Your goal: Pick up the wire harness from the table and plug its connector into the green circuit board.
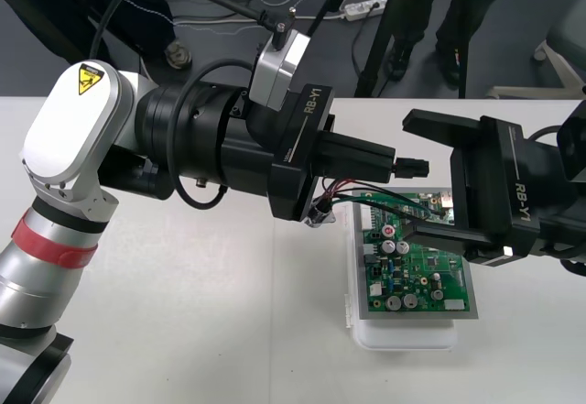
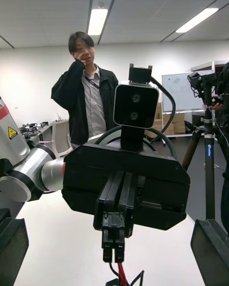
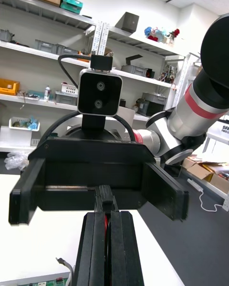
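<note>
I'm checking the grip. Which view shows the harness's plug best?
The right wrist view: the plug faces it end-on, clamped between the left gripper's shut fingers, wires hanging beneath. The front view shows it from above, jutting past the fingers toward the open right gripper. The left wrist view shows just its tip.

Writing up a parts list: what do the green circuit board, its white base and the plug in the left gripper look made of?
Green circuit board: probably fibreglass laminate, glossy green coating with soldered components. White base: likely moulded plastic, smooth with rounded corners. Plug, held by the left gripper: apparently matte black moulded plastic.
</note>
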